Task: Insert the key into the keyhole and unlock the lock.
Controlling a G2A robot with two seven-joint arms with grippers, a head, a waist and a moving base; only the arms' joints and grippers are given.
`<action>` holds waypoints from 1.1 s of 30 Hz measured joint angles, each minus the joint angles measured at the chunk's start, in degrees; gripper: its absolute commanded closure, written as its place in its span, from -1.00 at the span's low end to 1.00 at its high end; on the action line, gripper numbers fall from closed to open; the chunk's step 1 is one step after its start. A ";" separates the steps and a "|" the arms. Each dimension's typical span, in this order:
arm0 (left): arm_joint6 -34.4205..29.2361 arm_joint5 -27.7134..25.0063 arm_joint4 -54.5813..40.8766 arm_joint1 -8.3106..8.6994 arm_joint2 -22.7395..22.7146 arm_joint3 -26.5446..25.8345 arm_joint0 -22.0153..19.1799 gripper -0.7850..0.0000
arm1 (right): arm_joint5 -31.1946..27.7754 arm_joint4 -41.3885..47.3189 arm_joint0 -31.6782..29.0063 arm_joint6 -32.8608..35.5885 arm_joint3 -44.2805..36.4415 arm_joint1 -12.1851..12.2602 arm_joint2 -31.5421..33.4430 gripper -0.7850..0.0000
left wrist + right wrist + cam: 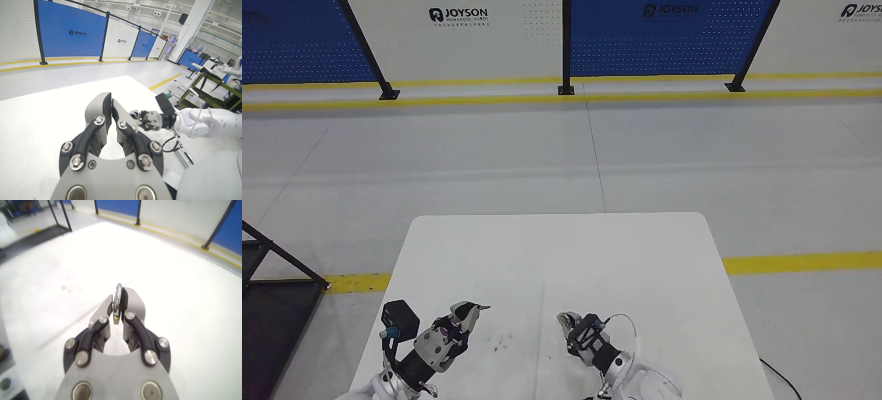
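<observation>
Being presumably rigid and slippery, the lock (116, 313) is clamped across its flat faces by the right end effector (117, 299), the thin key (483, 307) seemingly pinched in the left end effector (112, 103).

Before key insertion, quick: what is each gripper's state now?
Left gripper: closed, seemingly on thin metal key.
Right gripper: closed on brass padlock with chrome shackle.

Brass lock (115, 315) with chrome shackle (118, 293), white table (170, 279), black-padded grey fingers (136, 303)
</observation>
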 measured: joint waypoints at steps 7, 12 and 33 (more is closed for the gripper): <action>0.00 0.00 0.00 0.00 0.00 0.00 0.00 1.00 | -9.48 7.49 -4.42 -11.81 -7.66 1.79 8.31 1.00; 0.00 0.00 0.00 0.00 0.00 0.00 0.00 1.00 | -16.78 8.16 -6.94 -17.73 -11.14 2.62 10.02 1.00; -0.40 -0.43 -2.51 -0.02 0.71 -0.24 -1.02 1.00 | -29.44 13.65 -6.35 -16.94 -11.77 3.39 10.18 1.00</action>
